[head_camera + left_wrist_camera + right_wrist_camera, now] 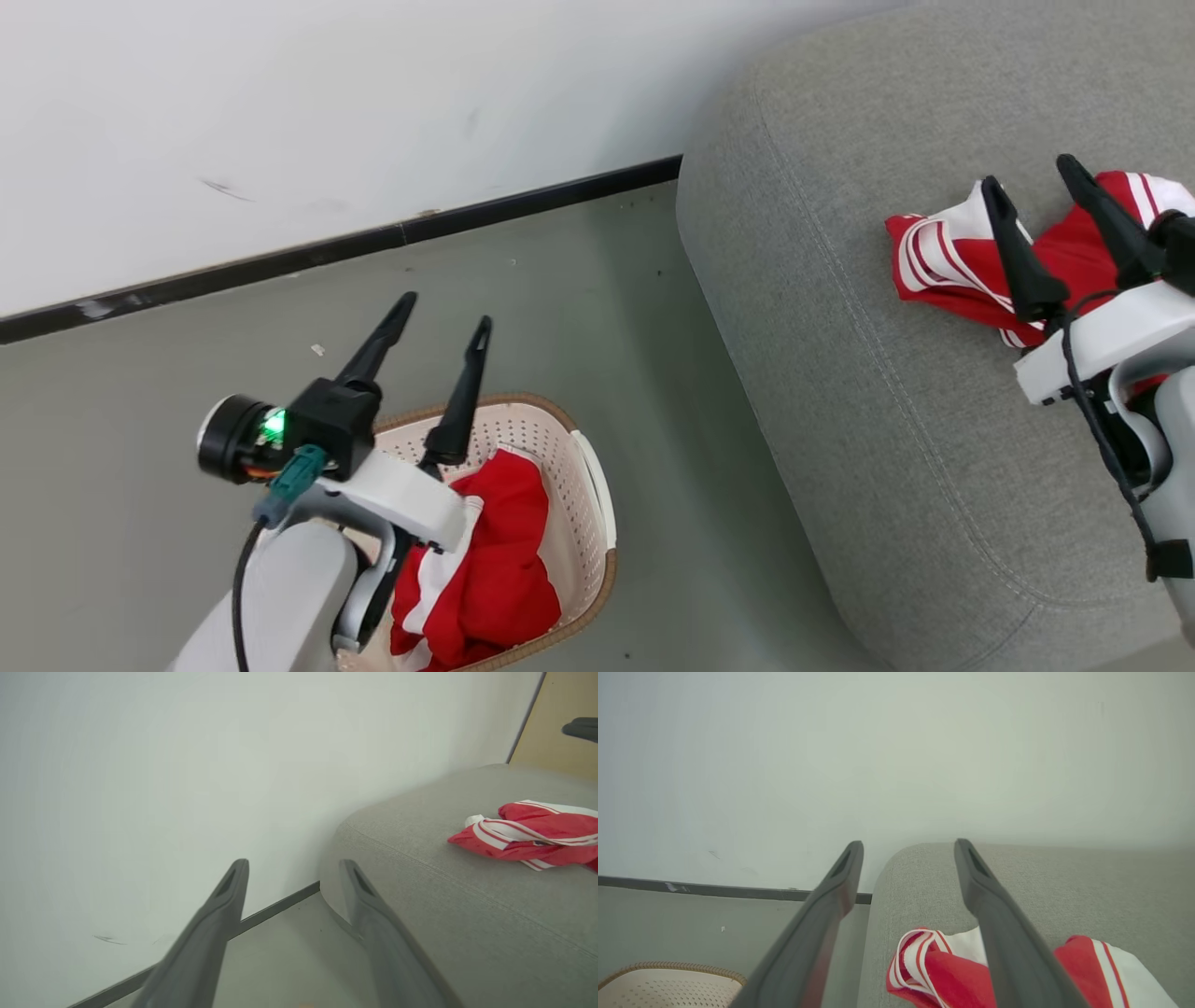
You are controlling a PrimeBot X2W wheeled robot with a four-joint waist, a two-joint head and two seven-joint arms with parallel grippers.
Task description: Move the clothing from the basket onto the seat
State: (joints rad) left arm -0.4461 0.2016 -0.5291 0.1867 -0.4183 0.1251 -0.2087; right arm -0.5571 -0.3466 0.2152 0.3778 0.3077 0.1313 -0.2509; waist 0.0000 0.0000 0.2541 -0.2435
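Note:
A cream basket (583,485) with a brown rim stands on the floor at the lower left, red and white clothing (499,569) bunched inside it. My left gripper (446,322) hangs open above the basket's far rim, nothing between its fingers (219,914). A second red and white striped garment (943,257) lies crumpled on the grey seat (840,373) at the right. My right gripper (1027,173) is open just above that garment, its fingers (994,905) apart and holding nothing. The garment (943,970) shows below them, and also on the seat cushion (528,835).
A white wall (327,112) with a dark baseboard (373,238) runs behind the grey floor (140,420). The seat's rounded corner (728,168) stands close to the wall. A gap of floor (691,523) lies between the basket and the seat. A tan panel (560,742) rises behind the seat.

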